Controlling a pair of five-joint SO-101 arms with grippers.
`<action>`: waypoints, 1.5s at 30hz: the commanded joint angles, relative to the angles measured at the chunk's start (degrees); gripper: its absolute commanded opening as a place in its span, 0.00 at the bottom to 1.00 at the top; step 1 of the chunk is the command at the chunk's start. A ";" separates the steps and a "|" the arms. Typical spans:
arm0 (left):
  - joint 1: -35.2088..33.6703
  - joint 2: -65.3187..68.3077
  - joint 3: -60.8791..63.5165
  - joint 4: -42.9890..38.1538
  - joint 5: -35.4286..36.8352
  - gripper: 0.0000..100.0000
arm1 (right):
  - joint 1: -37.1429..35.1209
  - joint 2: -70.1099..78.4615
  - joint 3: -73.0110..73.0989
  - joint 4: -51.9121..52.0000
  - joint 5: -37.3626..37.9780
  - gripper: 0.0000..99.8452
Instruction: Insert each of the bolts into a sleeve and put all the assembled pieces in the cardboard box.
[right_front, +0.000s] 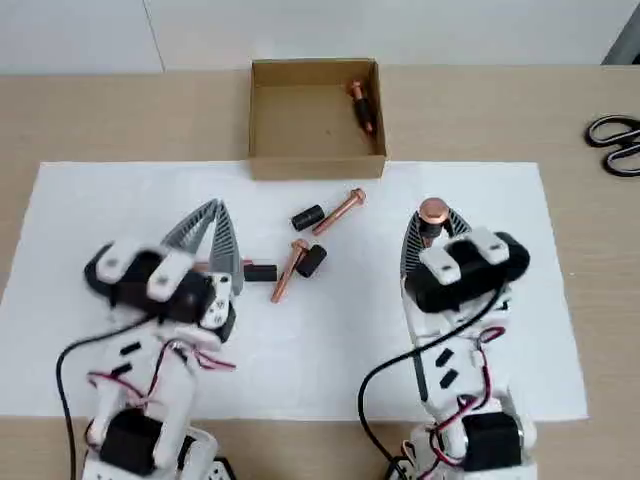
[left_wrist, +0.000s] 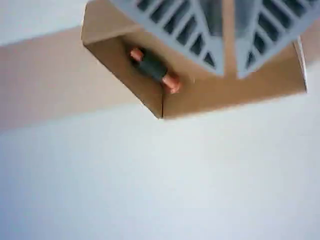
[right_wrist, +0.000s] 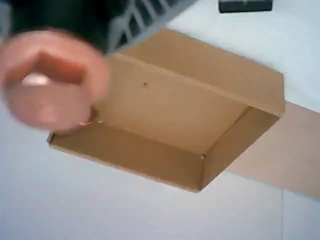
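Gripping a sleeved bolt (right_front: 433, 211) upright, the closed right gripper (right_front: 432, 232) sits short of the cardboard box (right_front: 315, 168). The delivery step seems underway; next it likely needs carrying over the rim and releasing.

1 pair of black-handled scissors (right_front: 612, 146) lay at the tan table's (right_front: 120, 115) right edge, 1 white sheet (right_front: 330, 340) covered its centre.

Bright, even light from above; the white sheet (right_front: 330, 330) glows pale, with soft, faint shadows under the arms and inside the box (right_front: 256, 110).
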 joint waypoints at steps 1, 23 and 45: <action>-0.26 -5.54 -0.22 5.27 -0.35 0.01 | 0.48 9.27 -10.55 0.04 0.00 0.00; -0.26 -5.01 -0.22 7.38 -0.18 0.01 | -5.67 93.49 -57.76 -14.46 0.26 0.00; -0.35 -5.01 0.04 7.47 -0.18 0.01 | -6.11 155.82 -123.52 -14.11 0.26 0.00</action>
